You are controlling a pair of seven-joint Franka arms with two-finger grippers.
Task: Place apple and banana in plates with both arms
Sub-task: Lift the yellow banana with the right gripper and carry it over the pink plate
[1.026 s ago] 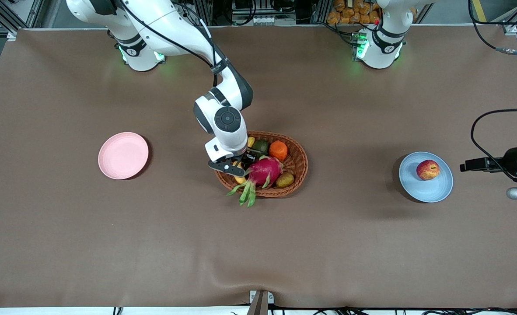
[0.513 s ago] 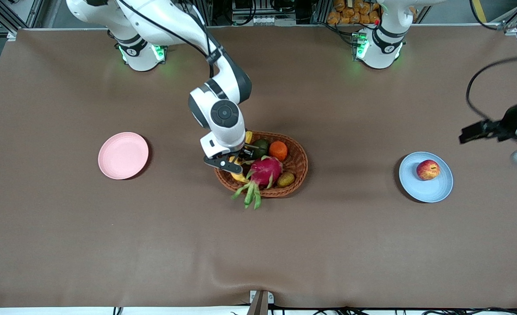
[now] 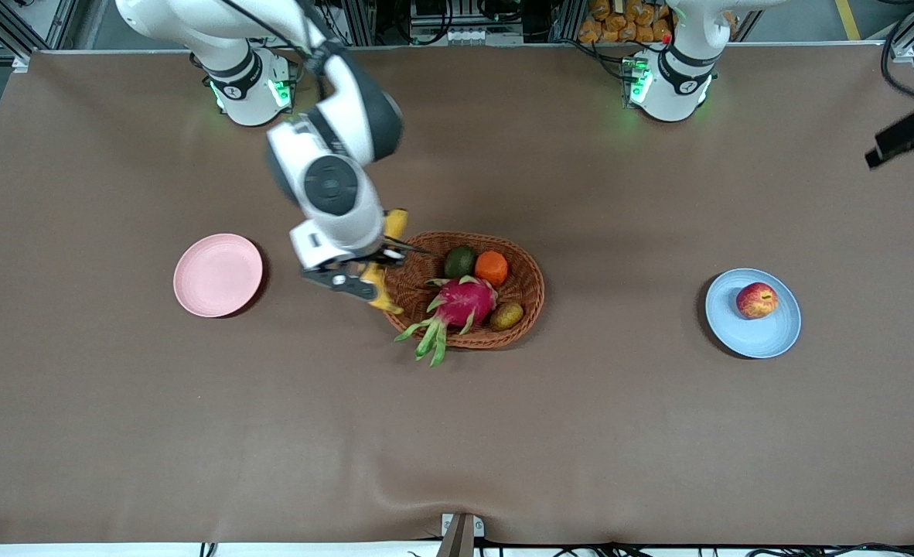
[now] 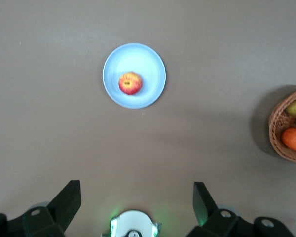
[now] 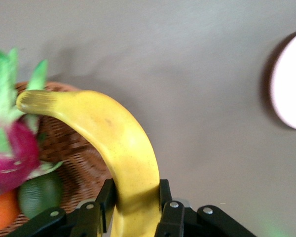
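My right gripper [image 3: 360, 275] is shut on the yellow banana [image 3: 386, 295] and holds it in the air over the basket's rim toward the right arm's end. In the right wrist view the banana [image 5: 119, 143] sits between both fingers, with the pink plate [image 5: 292, 94] off to one side. The pink plate [image 3: 218, 275] lies bare toward the right arm's end. The red apple [image 3: 757, 300] rests on the blue plate [image 3: 766, 336]. My left gripper [image 4: 135, 201] is open and empty, high over the table, looking down on the apple [image 4: 130, 83] and blue plate [image 4: 153, 64].
An oval wicker basket [image 3: 525, 298] in the table's middle holds a magenta dragon fruit [image 3: 461, 303], an orange [image 3: 492, 267], a green avocado [image 3: 459, 261] and a small brownish fruit [image 3: 506, 316]. The dragon fruit's green leaves hang over the near rim.
My right gripper has lifted the banana out of the basket and carried it toward the pink plate. My left arm has drawn up and away from the blue plate.
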